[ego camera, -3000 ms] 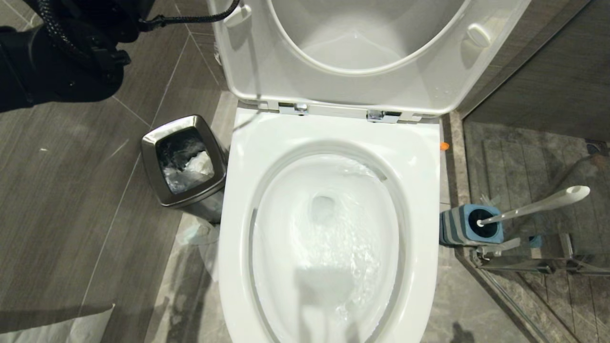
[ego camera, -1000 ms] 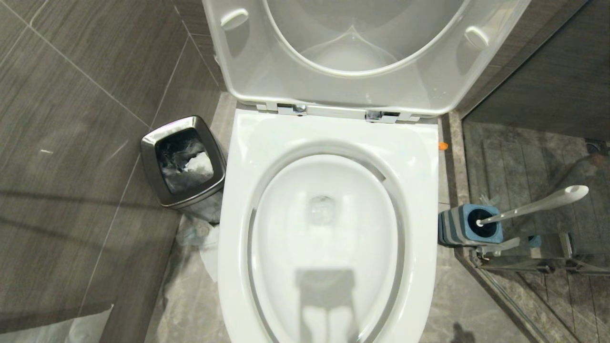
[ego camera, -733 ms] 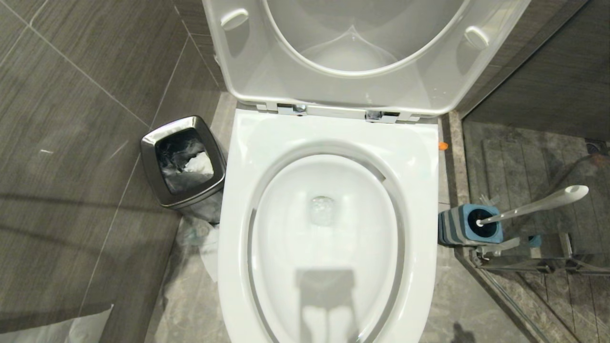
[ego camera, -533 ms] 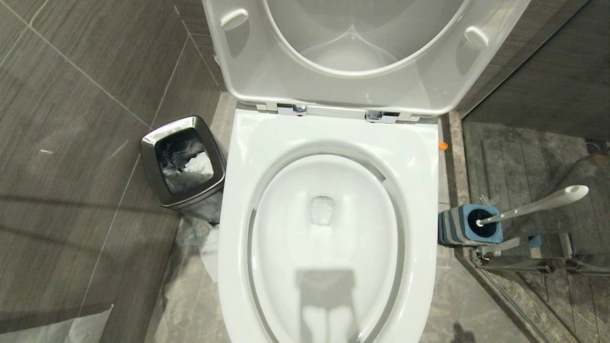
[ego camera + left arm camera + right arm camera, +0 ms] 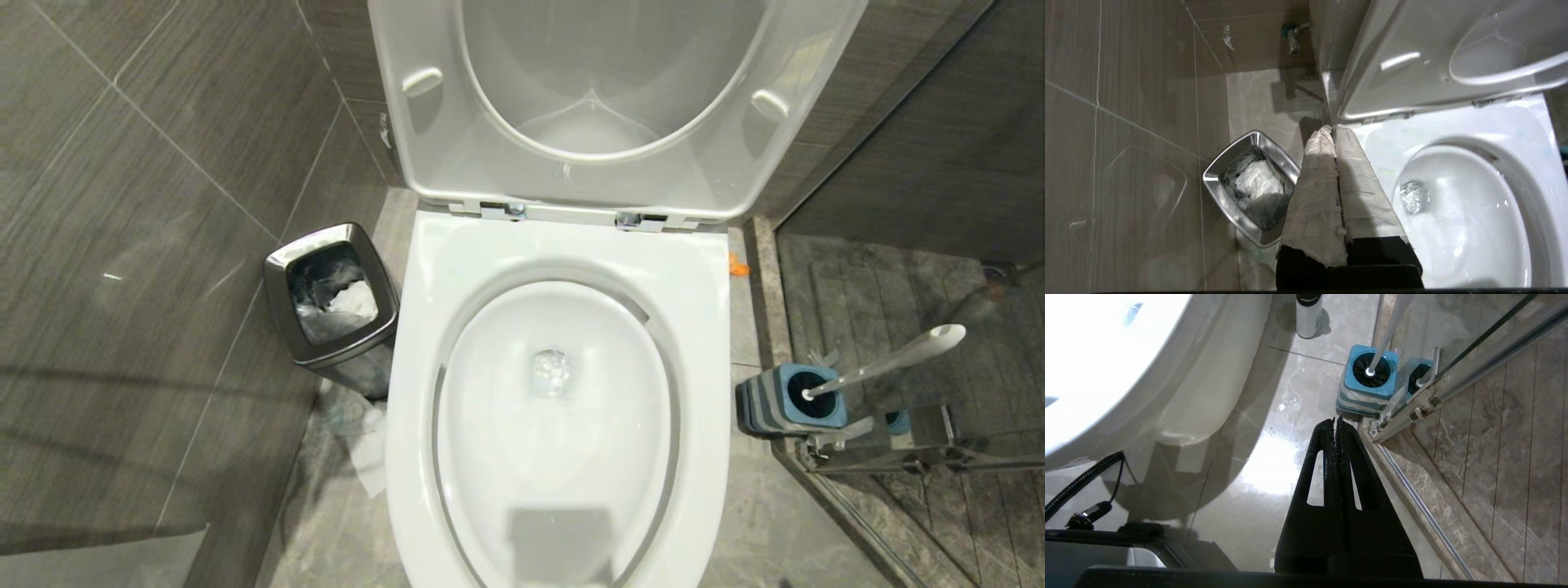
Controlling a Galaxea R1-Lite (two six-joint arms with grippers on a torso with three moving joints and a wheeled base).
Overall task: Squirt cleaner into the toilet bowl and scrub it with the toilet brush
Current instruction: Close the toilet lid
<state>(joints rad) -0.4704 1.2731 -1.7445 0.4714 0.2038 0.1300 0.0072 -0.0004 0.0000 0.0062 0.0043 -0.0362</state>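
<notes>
Toilet bowl (image 5: 563, 269) sits straight ahead below me, seat and lid (image 5: 616, 98) tipped up against the back. Water in the bowl looks clear and whitish, with a small pool at the drain (image 5: 553, 371); no blue tint visible.

My left gripper (image 5: 1334, 132) is held back out of my head camera's view, on the side toward the steel waste bin (image 5: 1251, 185). Its fingers (image 5: 1314, 188) are wrapped in pale cloth or paper (I cannot tell which) and pressed flat together, nothing between them. It touches neither rim nor bin.

My right gripper (image 5: 1336, 424) is held above the height of the bowl's rim, pointing nearly level forward. Black fingers (image 5: 1345, 477) closed tight on each other, empty.

Toilet brush (image 5: 886, 363) stands in its holder (image 5: 788, 400), a square blue-topped, grey-striped block on the floor to my right of the bowl, just beside the glass shower partition's metal rail (image 5: 1412, 404). The handle leans away from the bowl, its paddle tip up. From the right wrist, the holder lies beyond and below my fingertips, apart from them.

Waste bin holds crumpled white paper (image 5: 347, 298) in a dark liner.
</notes>
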